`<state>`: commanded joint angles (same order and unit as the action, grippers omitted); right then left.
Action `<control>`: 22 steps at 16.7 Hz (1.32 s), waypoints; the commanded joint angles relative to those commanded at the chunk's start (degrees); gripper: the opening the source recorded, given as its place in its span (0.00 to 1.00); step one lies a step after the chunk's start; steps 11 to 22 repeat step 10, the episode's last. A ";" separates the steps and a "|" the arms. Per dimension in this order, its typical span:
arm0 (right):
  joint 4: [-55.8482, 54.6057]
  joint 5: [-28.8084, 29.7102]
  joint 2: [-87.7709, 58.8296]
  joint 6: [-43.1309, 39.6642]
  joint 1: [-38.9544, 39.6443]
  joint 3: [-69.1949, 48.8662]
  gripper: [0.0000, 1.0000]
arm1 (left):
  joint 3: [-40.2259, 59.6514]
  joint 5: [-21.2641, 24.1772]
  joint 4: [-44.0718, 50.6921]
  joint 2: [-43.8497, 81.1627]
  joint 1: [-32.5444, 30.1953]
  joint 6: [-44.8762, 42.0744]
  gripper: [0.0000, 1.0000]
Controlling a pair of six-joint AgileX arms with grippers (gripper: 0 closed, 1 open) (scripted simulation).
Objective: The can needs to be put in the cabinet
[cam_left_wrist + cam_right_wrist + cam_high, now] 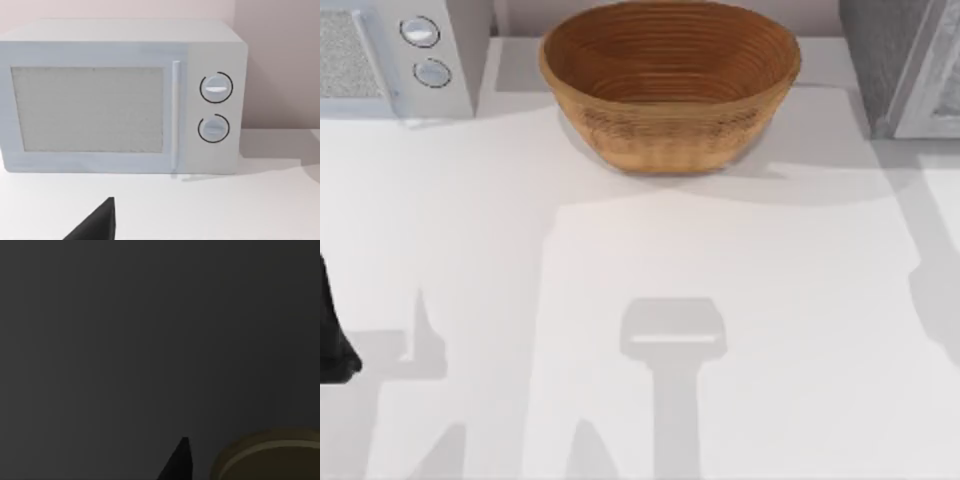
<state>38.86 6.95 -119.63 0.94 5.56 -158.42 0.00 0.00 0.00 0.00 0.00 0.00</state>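
Inspection of the work surface from my remote station. The table (470, 250) is plain white and matte, crossed by several soft grey shadows toward its near edge, one a long upright shape near the middle.

At the far edge, about centre, stands a woven basket (670, 85), brown, oval and upright, resting on the table. At the far left corner sits a pale microwave (120, 97). Its door is closed, a vertical handle runs beside the mesh window, and two round dials (216, 88) are stacked one above the other on the panel. At the far right corner a grey cabinet (905, 65) stands, well apart from the basket. Behind the microwave the wall (280, 55) is a flat pale beige.

My left arm (332, 335) sits at the table's left edge, well apart from the basket. The left gripper (97, 224) faces the microwave from above the white surface; I cannot tell how far open it is or whether it has hold of anything.

The right wrist view is dark. I cannot tell the state of the right gripper, and I cannot tell where the can is.
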 joint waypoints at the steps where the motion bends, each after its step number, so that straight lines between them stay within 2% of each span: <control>1: 0.00 0.00 0.00 0.00 0.00 0.00 0.75 | 0.00 0.00 0.00 0.00 0.00 0.00 1.00; 4: 0.00 0.00 0.00 0.00 0.00 0.00 0.98 | 0.00 0.00 0.00 0.00 0.00 0.00 1.00; 5: 0.00 0.00 0.00 0.00 0.00 0.00 1.00 | 0.00 0.00 0.00 0.00 0.00 0.00 1.00; 22: 0.00 0.00 0.00 0.00 0.00 0.00 1.00 | 0.00 0.00 0.00 0.00 0.00 0.00 1.00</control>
